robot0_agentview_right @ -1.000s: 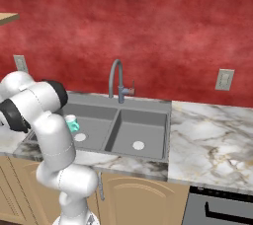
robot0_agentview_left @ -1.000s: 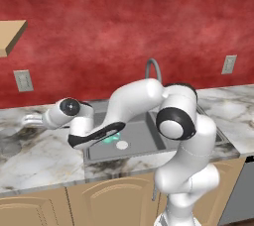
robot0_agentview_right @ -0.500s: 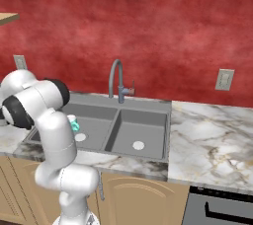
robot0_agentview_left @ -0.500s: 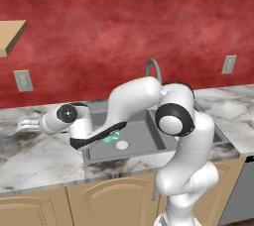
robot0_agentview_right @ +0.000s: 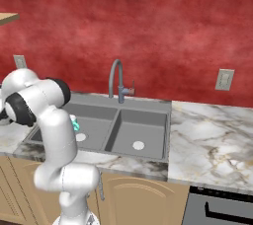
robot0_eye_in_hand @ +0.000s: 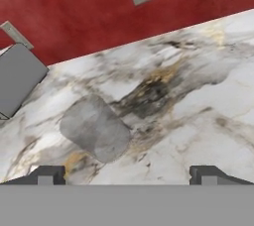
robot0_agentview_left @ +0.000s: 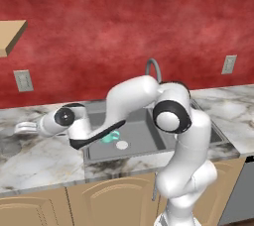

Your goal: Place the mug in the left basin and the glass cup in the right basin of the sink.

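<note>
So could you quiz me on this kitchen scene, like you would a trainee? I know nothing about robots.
1. True or false: the green mug already sits in the wider left basin of the sink.
2. Multiple choice: the glass cup is (A) in the right basin, (B) on the marble counter, (C) under the tap.
3. Fill in: the hand has its fingers ____, with nothing between them.

Key: 1 true; 2 B; 3 open. The cup appears to stand upright just ahead of the hand, so the grab is not yet made.
</note>
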Controlling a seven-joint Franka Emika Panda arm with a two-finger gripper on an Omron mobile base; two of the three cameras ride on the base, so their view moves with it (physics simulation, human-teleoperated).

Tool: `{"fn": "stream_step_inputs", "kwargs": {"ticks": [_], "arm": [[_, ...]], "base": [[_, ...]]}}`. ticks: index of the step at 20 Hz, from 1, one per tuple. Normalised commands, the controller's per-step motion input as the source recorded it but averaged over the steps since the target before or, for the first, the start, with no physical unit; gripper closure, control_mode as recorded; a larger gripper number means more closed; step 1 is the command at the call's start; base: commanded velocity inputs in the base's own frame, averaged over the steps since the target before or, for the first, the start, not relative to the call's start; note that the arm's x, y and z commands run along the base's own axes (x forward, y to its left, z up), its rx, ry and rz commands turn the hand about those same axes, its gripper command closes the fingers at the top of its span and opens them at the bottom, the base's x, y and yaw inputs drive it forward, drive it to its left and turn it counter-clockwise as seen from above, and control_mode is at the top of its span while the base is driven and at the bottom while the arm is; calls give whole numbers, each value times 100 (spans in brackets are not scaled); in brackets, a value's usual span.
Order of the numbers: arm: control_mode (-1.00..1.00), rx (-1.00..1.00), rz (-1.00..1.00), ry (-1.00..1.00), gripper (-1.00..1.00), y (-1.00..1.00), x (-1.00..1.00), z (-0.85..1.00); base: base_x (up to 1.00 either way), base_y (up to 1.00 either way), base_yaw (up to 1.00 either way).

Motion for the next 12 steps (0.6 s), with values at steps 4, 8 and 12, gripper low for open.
{"fn": "stream_step_inputs", "kwargs": {"ticks": [4, 8, 12], "arm": [[-100, 0, 0, 0, -100, 20, 1, 9], [-100, 0, 0, 0, -100, 13, 2, 10], [-100, 0, 0, 0, -100, 3, 5, 6]], "base": [[0, 0, 0], [0, 0, 0], [0, 0, 0]]}}
